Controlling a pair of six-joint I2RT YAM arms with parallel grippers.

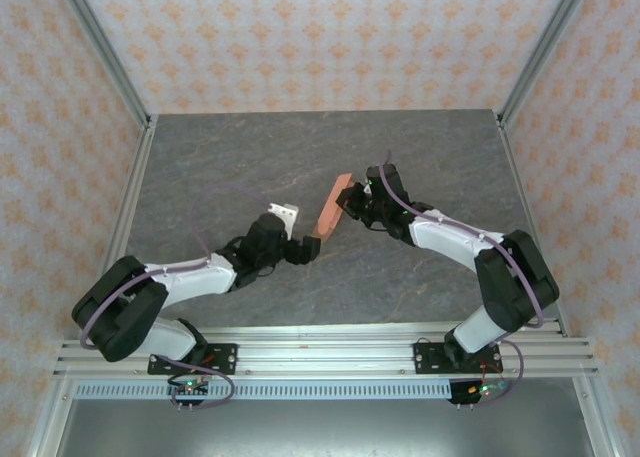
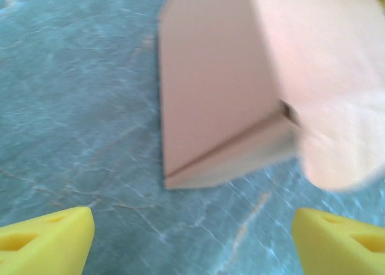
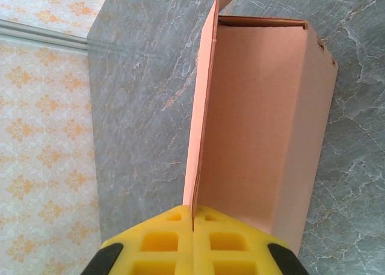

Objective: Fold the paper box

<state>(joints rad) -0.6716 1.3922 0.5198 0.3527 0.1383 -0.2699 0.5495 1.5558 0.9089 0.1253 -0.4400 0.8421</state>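
The salmon-orange paper box (image 1: 328, 209) rests on the grey table (image 1: 250, 157) near the middle, between the two arms. My right gripper (image 3: 194, 218) is shut on one thin card wall of the paper box (image 3: 264, 124), whose open inside faces the right wrist camera. In the top view the right gripper (image 1: 352, 203) sits at the box's upper end. My left gripper (image 1: 305, 249) is at the box's lower end. In the left wrist view its yellow fingertips (image 2: 51, 242) stand wide apart and open, with the paper box (image 2: 222, 88) ahead of them, untouched.
Aluminium rails (image 1: 130, 207) frame the table on the left and right, with patterned walls (image 1: 320, 37) behind. Grey marbled table surface (image 2: 78, 106) lies around the box on every side.
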